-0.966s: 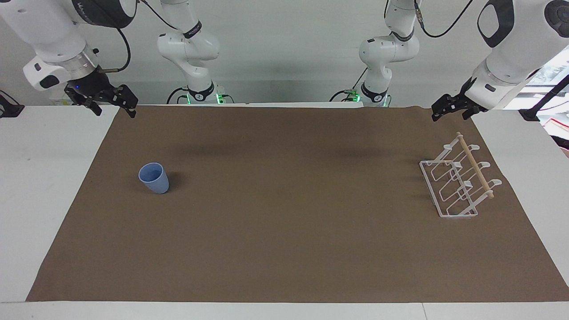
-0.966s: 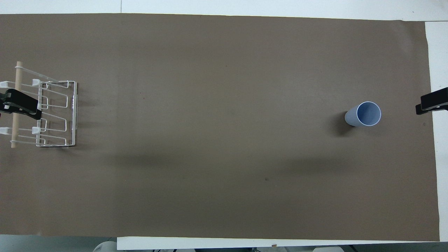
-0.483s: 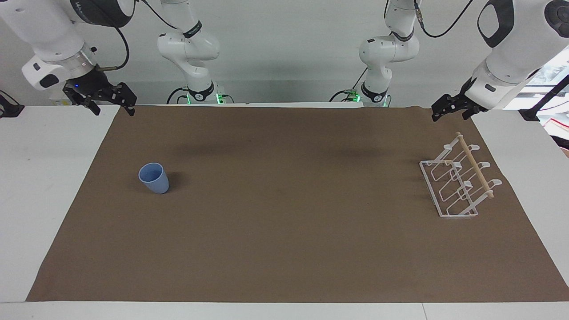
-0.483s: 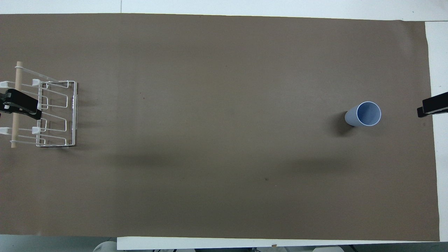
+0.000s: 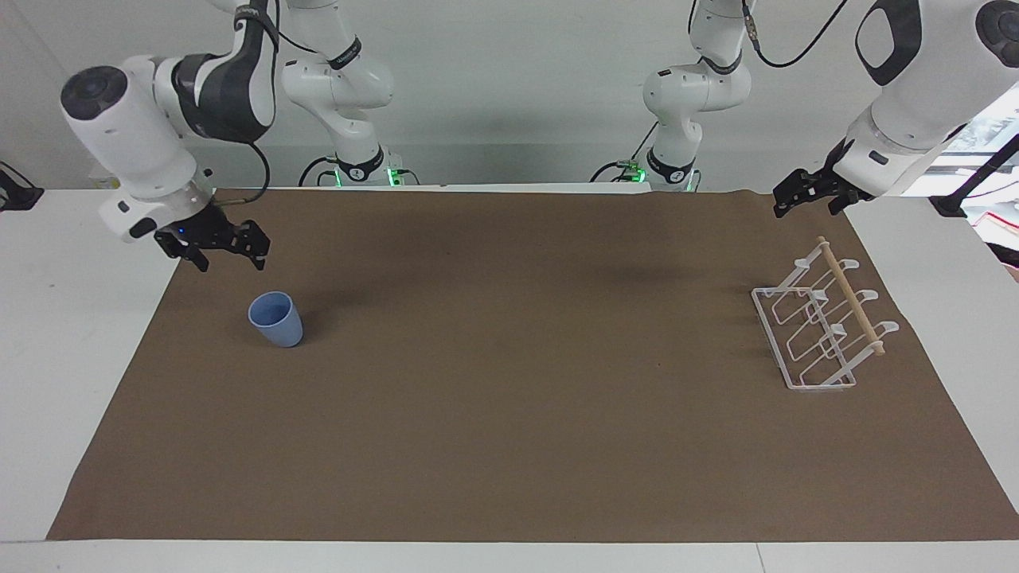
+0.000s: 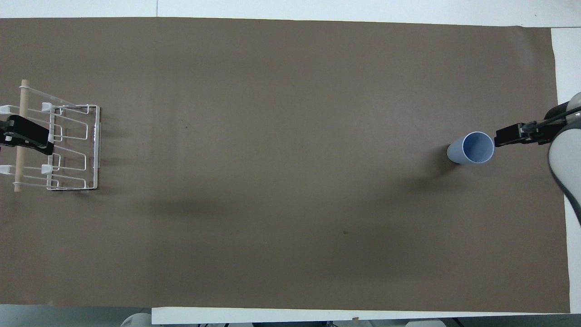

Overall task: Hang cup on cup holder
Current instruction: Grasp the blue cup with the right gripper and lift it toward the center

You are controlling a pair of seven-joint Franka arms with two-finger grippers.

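Light blue cup (image 5: pixel 276 319) (image 6: pixel 470 148) upright on the brown mat (image 5: pixel 509 414) (image 6: pixel 281 254), mouth up, plain and tapering to its base — below the raised right gripper (image 5: pixel 225 254) (image 6: pixel 504 137), untouched, nothing between them. Right gripper's fingers spread apart, empty. White wire cup holder (image 5: pixel 820 326) (image 6: pixel 56 147) with a wooden rod, well apart at the left arm's end — under the waiting left gripper (image 5: pixel 808 203) (image 6: pixel 27 136); its fingers spread apart.
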